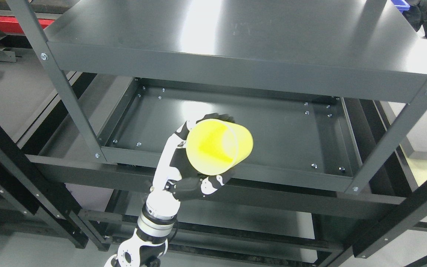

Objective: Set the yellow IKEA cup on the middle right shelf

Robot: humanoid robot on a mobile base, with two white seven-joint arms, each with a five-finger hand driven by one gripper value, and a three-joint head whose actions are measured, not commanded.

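Note:
A yellow cup [219, 146] lies tilted on its side in my left hand [195, 155], its open mouth turned toward the camera. The white and black fingers wrap around it from above and below, the thumb under its rim. The arm rises from the bottom edge left of the middle. The cup hangs over the front lip of the middle shelf [291, 133], a dark grey metal tray, near its centre. The right part of that shelf lies to the cup's right. My right hand does not show.
The top shelf [235, 40] overhangs the middle one from above. Grey uprights stand at the front left [69, 92] and front right [402, 122]. A lower rail [272, 200] crosses under the hand. Black frame beams [9, 163] run diagonally at left and right.

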